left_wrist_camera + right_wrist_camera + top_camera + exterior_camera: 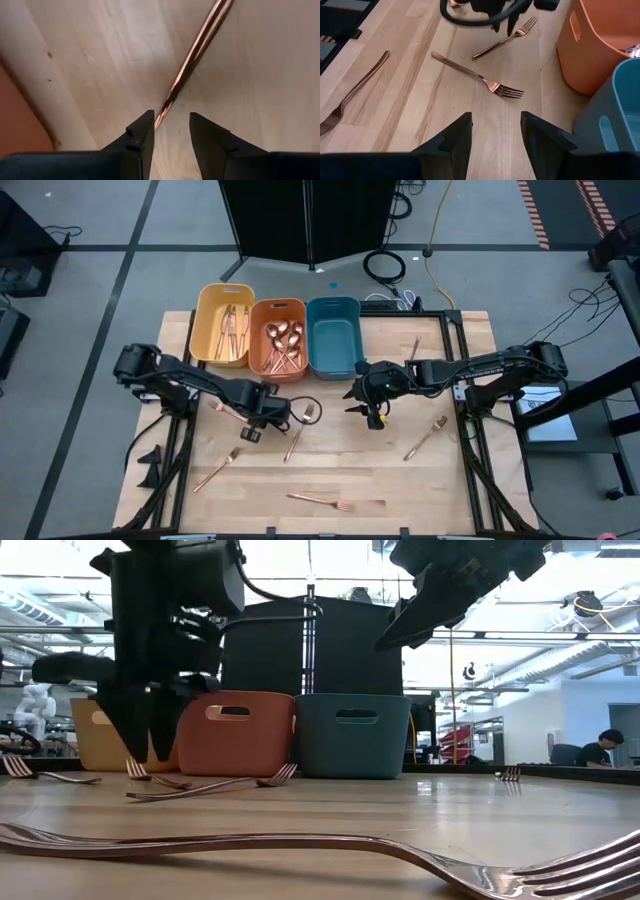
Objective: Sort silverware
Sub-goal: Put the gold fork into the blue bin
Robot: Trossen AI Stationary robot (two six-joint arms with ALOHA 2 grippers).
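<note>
Closest to the low camera lies a fork (300, 845), stretched across the near edge of the table (400, 480), slim and rose-gold, tines curling up at the right. Over on the left, the left gripper (262, 416) is down at the wood with its two dark wedge fingers a narrow gap apart, nothing between them yet; a thin copper handle (192, 62) runs right up to the gap. That's the risk: the handle is flat, smooth and low on the boards, so if the fingers close a touch off-line I'd expect them to skid over it or flick it sideways rather than pinch it.

Right gripper (372, 408) hangs above mid-table, just in front of the teal bin (333, 335), fingers part open and empty. Below it is bare wood, with forks (480, 76) off to either side. The arms are close together in the middle, so a reach across could bring them into contact.

Silverware is split now: knives in the yellow bin (224, 323), spoons in the orange bin (277, 337), the teal one looking empty. Forks are scattered loose on the pale, grainy wood, left, right and near. Bins are matte plastic with rounded corners and handle slots; a polished fork dropped from height could well bounce off a rim.
</note>
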